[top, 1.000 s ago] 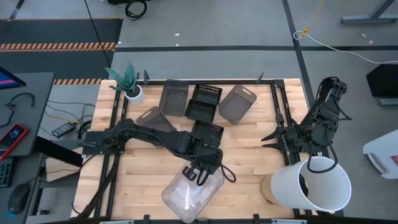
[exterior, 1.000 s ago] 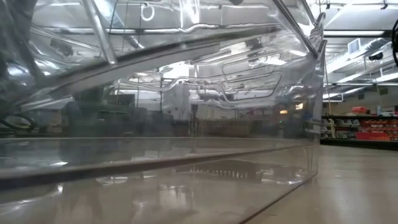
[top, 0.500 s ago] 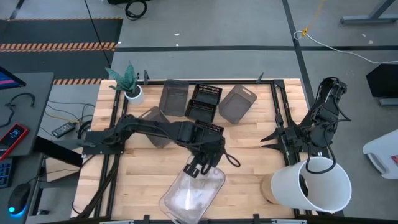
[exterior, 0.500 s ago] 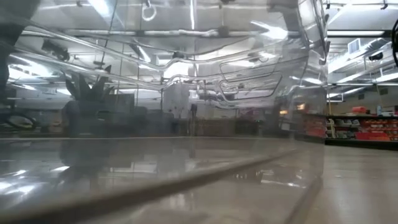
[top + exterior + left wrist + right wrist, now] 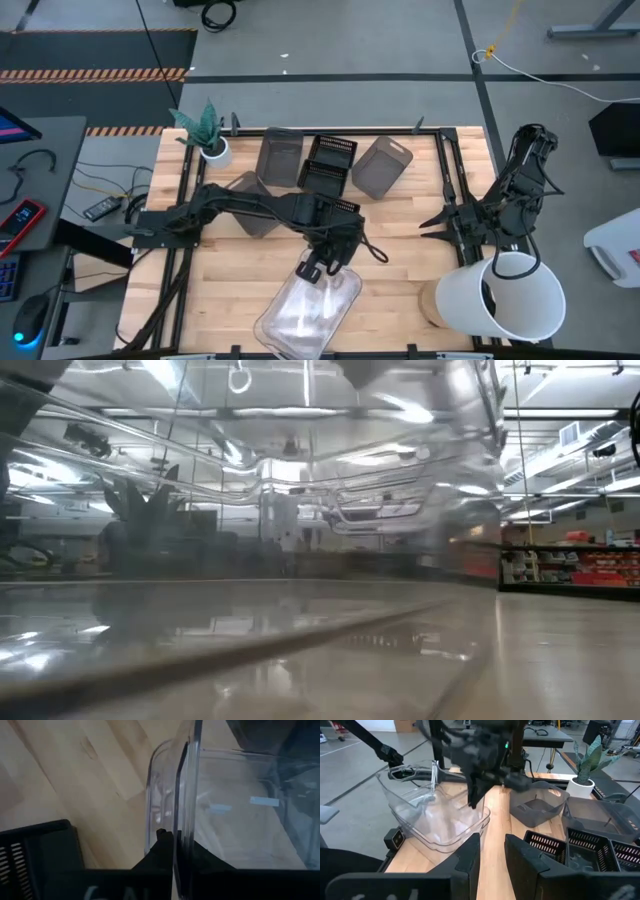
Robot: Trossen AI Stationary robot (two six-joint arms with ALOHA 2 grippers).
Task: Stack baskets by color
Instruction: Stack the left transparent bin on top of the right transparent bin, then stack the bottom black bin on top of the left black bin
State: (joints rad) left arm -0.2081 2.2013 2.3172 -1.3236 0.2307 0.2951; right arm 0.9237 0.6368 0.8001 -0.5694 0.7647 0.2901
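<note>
My left gripper (image 5: 312,270) has just clamped the clear basket's (image 5: 300,318) rim; I should lift level. My right gripper (image 5: 428,224) waits, part-open, empty.

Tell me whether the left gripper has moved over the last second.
Yes. In the high view the left gripper has turned almost on the spot, now shut on the clear basket's rim.

Left hand (image 5: 318,266) clamped at mid-table; right hand (image 5: 432,222) waits aside.
</note>
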